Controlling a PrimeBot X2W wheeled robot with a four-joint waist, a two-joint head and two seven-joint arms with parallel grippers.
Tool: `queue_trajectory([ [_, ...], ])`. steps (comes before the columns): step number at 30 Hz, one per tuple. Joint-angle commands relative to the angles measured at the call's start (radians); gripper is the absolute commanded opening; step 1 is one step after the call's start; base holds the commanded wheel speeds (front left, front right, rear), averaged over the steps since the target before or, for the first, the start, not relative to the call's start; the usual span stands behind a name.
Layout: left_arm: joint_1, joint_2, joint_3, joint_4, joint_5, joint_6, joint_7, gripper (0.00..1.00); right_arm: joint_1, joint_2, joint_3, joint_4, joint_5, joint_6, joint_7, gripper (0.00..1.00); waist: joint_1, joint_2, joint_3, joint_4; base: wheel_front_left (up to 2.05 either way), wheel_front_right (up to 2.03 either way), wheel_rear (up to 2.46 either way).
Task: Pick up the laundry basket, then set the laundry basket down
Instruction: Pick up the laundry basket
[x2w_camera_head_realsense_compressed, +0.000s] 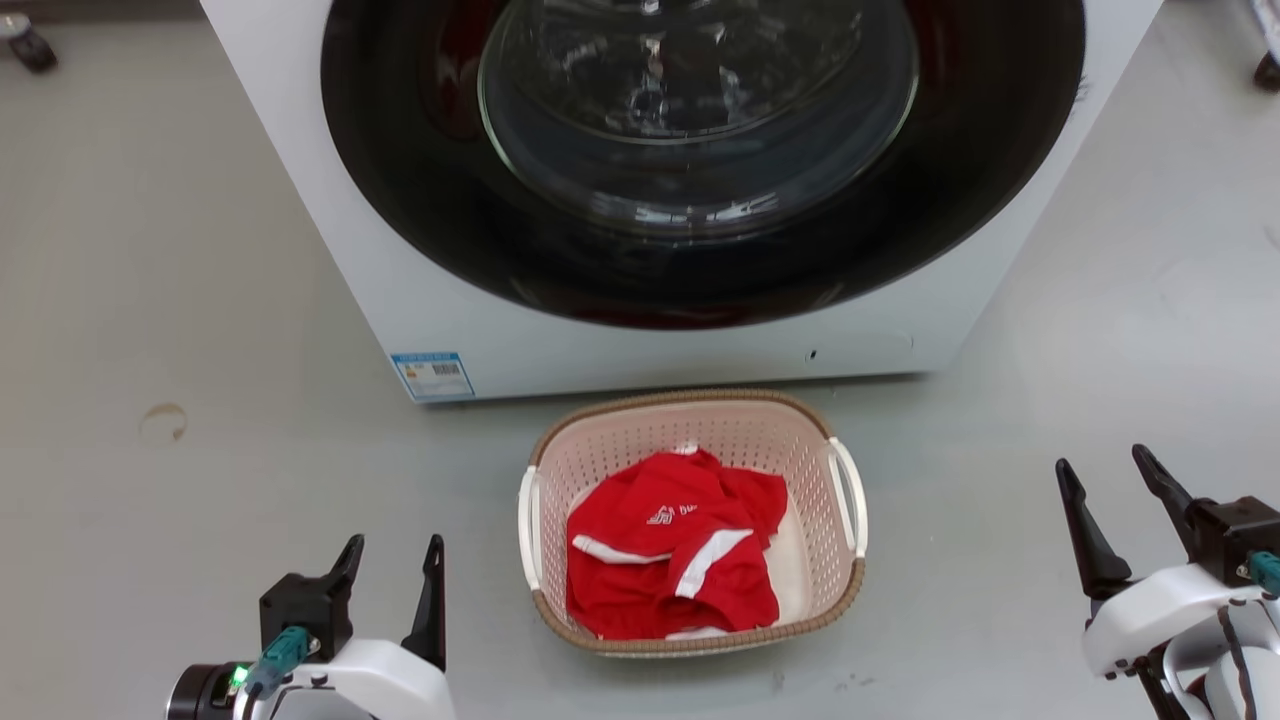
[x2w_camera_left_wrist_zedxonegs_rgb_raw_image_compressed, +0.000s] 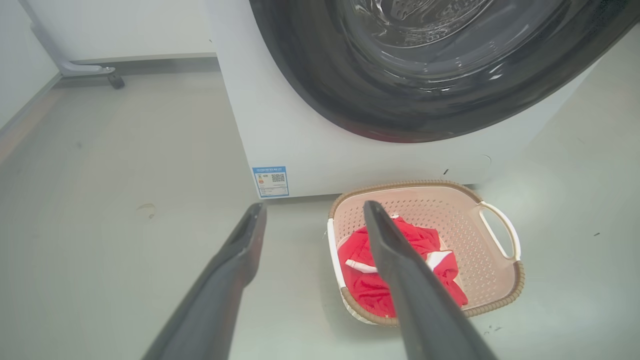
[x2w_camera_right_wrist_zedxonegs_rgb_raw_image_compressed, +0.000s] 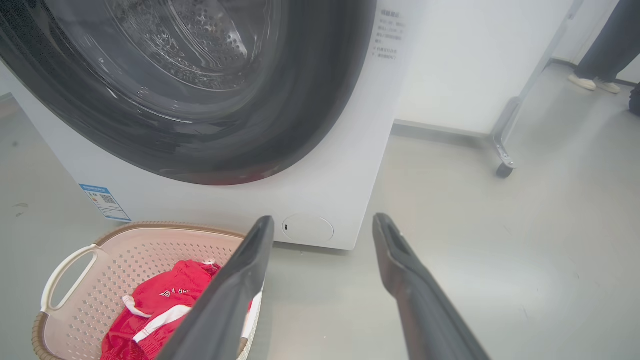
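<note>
The laundry basket (x2w_camera_head_realsense_compressed: 815, 480), pale pink with a brown rim and white side handles, sits on the floor just in front of the washing machine. A red garment with white trim (x2w_camera_head_realsense_compressed: 675, 545) lies inside it. The basket (x2w_camera_left_wrist_zedxonegs_rgb_raw_image_compressed: 475, 235) also appears right of centre in the left wrist view and at the lower left as the basket (x2w_camera_right_wrist_zedxonegs_rgb_raw_image_compressed: 125, 255) in the right wrist view. My left gripper (x2w_camera_head_realsense_compressed: 392, 552) hovers open to the basket's left, apart from it. My right gripper (x2w_camera_head_realsense_compressed: 1108, 468) stands open well off to its right. Nothing lies between either pair of fingers.
The white washing machine (x2w_camera_head_realsense_compressed: 640, 340) with its dark round door stands directly behind the basket. Grey floor (x2w_camera_head_realsense_compressed: 150, 300) spreads on both sides. A wheeled stand leg (x2w_camera_right_wrist_zedxonegs_rgb_raw_image_compressed: 505, 160) stands at the right by the wall, and a person's feet (x2w_camera_right_wrist_zedxonegs_rgb_raw_image_compressed: 595, 84) show beyond it.
</note>
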Motion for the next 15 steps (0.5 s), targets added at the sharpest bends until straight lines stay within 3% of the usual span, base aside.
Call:
queue_trajectory([
  [1, -0.06, 0.003, 0.028, -0.011, 0.0, -0.007, -0.009, 1.0, -0.045, -0.027, 0.024, -0.008, 0.014, 0.004, -0.015, 1.0, -0.0001, 0.0, 0.058, 0.005, 0.0, 0.0, 0.0],
  [9, -0.131, -0.043, 0.01, 0.085, -0.011, -0.032, -0.068, 1.0, -0.097, -0.046, 0.051, 0.028, 0.061, 0.004, -0.046, 1.0, -0.0001, 0.0, 0.193, 0.003, 0.0, 0.0, 0.0],
  [15, -0.221, -0.089, 0.0, 0.203, -0.022, -0.068, -0.146, 1.0, -0.135, -0.049, 0.042, -0.024, 0.109, 0.004, -0.049, 1.0, -0.0001, 0.0, 0.326, 0.009, 0.0, 0.0, 0.0],
])
